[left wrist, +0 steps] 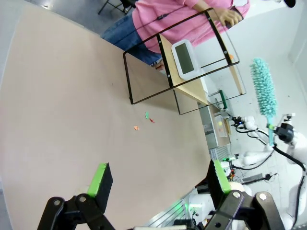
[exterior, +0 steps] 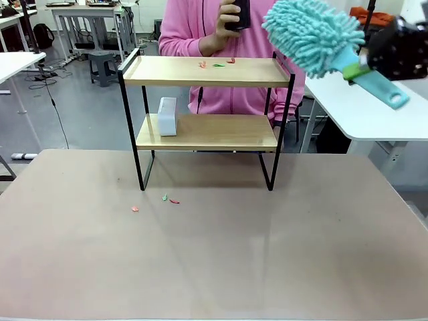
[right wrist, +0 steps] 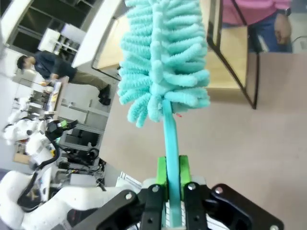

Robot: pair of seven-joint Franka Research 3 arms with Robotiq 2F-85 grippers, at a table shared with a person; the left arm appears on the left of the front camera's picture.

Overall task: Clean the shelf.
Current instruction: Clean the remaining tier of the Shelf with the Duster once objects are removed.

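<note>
**Right gripper.** The right gripper (right wrist: 172, 168) is being observed closed on the duster (exterior: 313, 33). The thin teal handle is being clamped between the two green pads (right wrist: 161, 167), which are standing narrow, with only the handle's thickness between them. The handle's end is being left projecting behind the gripper in the front view. The fluffy teal head is being held in the air, above and to the right of the shelf (exterior: 174, 71) and apart from it.

**Left gripper.** The left gripper (left wrist: 159, 178) is being held over the table (left wrist: 72, 120) with its fingers (left wrist: 100, 178) spread wide. Nothing is being gripped between them, and they are being kept apart from the table top.

**Shelf.** The shelf is being found upright on the far part of the table, all four legs down, just in front of a person in a pink top (exterior: 194, 27). A white box (exterior: 167, 116) is being carried on the lower board, toward its left end. Small red and green scraps (exterior: 217, 64) are being noted on the top board, near its middle. Further loose bits (exterior: 166, 199) of the same colours are being noted on the table, just in front of the left front leg.

**Person.** A dark object is being held in the person's hand (exterior: 227, 23), above the far edge of the top board. What the object is cannot be told.
</note>
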